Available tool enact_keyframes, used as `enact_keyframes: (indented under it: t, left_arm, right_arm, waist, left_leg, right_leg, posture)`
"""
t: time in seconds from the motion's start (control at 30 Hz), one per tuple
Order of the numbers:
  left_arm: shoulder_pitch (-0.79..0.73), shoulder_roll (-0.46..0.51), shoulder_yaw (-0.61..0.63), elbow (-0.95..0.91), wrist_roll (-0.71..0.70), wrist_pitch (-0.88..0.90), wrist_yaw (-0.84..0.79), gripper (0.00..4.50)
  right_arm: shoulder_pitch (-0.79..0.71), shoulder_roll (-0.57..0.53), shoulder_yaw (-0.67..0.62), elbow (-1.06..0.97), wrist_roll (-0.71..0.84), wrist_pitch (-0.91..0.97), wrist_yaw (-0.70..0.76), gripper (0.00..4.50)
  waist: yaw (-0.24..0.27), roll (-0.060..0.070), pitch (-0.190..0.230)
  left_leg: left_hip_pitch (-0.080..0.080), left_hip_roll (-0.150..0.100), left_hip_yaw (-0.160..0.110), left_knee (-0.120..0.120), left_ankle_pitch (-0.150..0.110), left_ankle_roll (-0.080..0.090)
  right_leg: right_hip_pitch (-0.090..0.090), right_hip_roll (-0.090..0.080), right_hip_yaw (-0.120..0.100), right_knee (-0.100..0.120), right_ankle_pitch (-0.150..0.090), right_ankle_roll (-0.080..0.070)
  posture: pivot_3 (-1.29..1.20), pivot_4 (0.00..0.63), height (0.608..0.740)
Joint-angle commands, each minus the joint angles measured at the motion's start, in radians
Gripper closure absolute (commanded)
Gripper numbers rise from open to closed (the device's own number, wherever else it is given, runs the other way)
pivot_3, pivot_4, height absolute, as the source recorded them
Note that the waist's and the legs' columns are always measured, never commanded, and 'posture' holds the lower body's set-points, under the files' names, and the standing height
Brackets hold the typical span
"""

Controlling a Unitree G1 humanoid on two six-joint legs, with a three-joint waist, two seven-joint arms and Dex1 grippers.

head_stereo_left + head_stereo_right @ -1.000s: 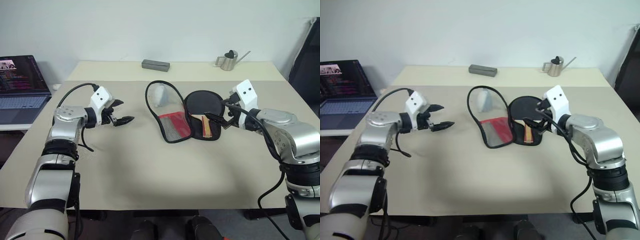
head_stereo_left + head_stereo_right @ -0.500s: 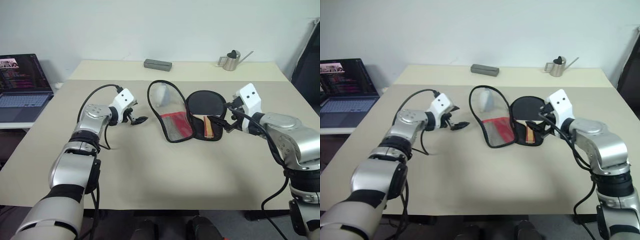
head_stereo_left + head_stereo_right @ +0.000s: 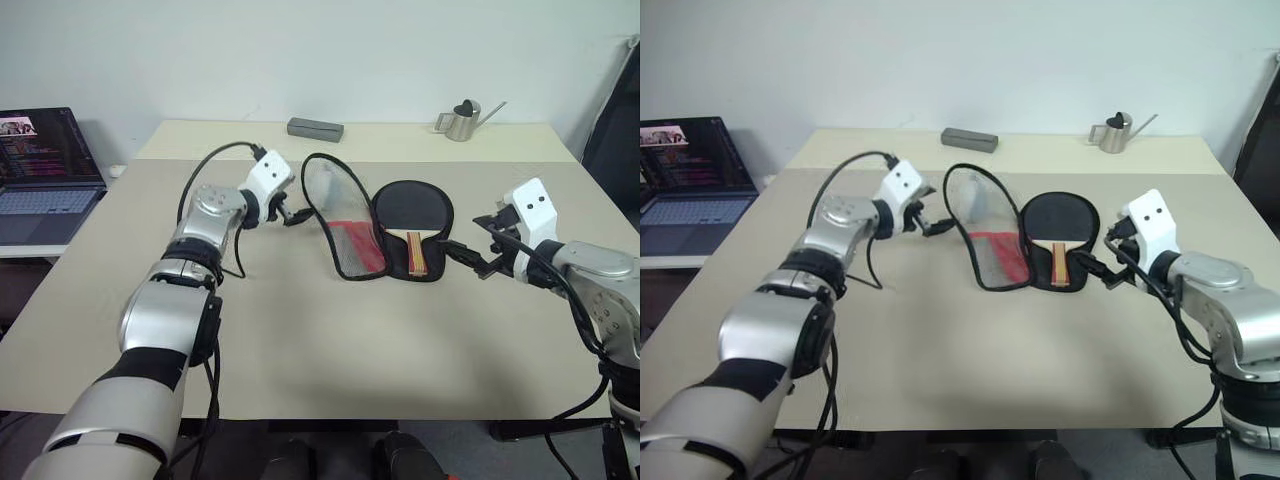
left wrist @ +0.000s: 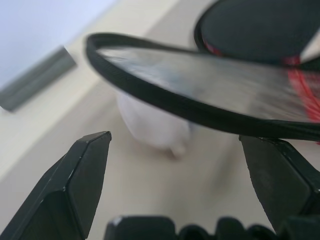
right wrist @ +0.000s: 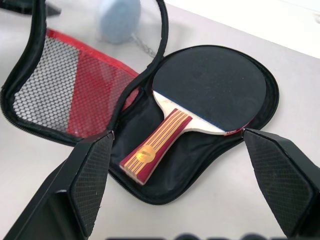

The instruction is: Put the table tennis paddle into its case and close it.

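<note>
My left claw [image 3: 293,214] is released, its two black fingers spread wide and gripping nothing. It sits just beside the raised flap of the case [image 3: 345,215], at that flap's left edge; in the left wrist view the flap's black rim [image 4: 165,95] runs right across the gap between my fingers, though I cannot tell whether a fingertip touches it. Past the rim, a small pale grey-blue lump [image 4: 152,122] lies on the worktop [image 3: 300,330].

My right claw [image 3: 470,258] is released too, its fingers wide apart and holding nothing. It hangs just to the right of the case, apart from it and pointing toward it.

The case lies open near the middle of the worktop, between my two claws. Its left half stands tilted up, showing a clear panel above red fabric [image 5: 55,95] and grey mesh. Its right half lies flat, and the table tennis paddle [image 3: 412,215] rests on it: dark blade on the far side, tan handle with red sides [image 5: 152,147] pointing to the near side. The whole paddle sits inside the black zip outline.

Farther off, a grey block [image 3: 315,129] lies at the far edge of the worktop, left of centre. A small metal watering can [image 3: 462,121] stands at the far right. An open laptop [image 3: 45,170] sits on a separate surface to the left.
</note>
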Motion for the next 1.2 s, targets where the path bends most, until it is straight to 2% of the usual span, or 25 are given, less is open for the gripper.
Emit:
enact_keyframes:
  t: [0.03,0.33,0.67,1.2]
  left_arm:
    - [-0.022,-0.021,0.019,0.006,0.0,0.006,0.001,0.0]
    - [0.013,-0.111,0.033,0.017,-0.006,0.03,0.037,0.0]
    - [-0.043,-0.226,0.086,0.015,-0.028,0.039,0.031,0.0]
    - [-0.051,-0.392,0.054,0.022,0.021,0.053,-0.015,0.0]
  right_arm:
    - [0.015,-0.003,-0.054,-0.078,0.032,0.017,-0.016,0.01]
    - [0.044,0.004,-0.086,-0.12,0.063,0.057,-0.062,0.01]
    - [0.088,0.005,-0.131,-0.188,0.105,0.114,-0.094,0.01]
    - [0.15,0.026,-0.237,-0.303,0.166,0.223,-0.162,0.01]
  waist:
    - [0.001,0.0,0.0]
    - [0.001,0.0,0.0]
    - [0.003,-0.001,0.0]
    - [0.005,-0.001,0.0]
  left_leg:
    - [0.0,0.0,0.0,0.0,0.0,0.0]
    - [0.0,0.0,0.0,0.0,0.0,0.0]
    - [-0.001,0.0,0.0,0.0,0.0,0.0]
    - [0.0,0.0,0.0,0.0,0.0,0.0]
  right_leg:
    - [0.0,0.0,0.0,0.0,0.0,0.0]
    - [0.0,0.001,0.0,0.0,0.0,0.0]
    - [0.0,0.001,0.0,0.0,0.0,0.0]
    - [0.001,0.002,0.001,0.001,0.0,0.0]
  posture:
    - [0.0,0.15,0.74]
    - [0.0,0.15,0.74]
    - [0.0,0.15,0.74]
    - [0.0,0.15,0.74]
